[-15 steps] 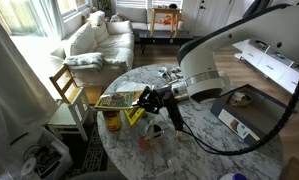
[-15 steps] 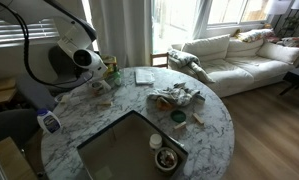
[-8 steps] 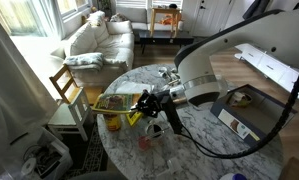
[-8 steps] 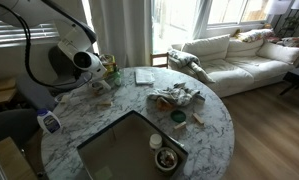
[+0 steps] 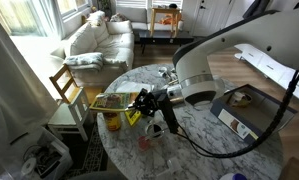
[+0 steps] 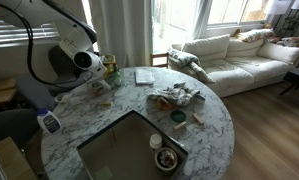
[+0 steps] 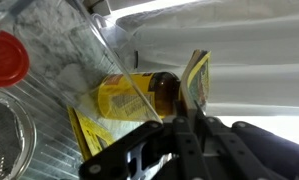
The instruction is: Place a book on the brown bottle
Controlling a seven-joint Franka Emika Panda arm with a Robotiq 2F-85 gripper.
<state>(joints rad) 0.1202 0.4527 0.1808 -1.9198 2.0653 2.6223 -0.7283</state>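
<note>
Book (image 5: 115,101), thin, flat, over squat brown bottle (image 5: 112,121)

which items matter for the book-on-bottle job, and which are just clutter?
Job: book, gripped by the gripper; brown bottle.
Lying about: small yellow item; red lid; blue-labelled bottle; sofa; chair.

No legible text in any view. Yellowish label on squat amber-brown bottle (image 7: 117,98): dark print, too blurred to read. Thin yellow-edged book (image 5: 111,101): green-reddish cover picture, any title too small to read.
</note>
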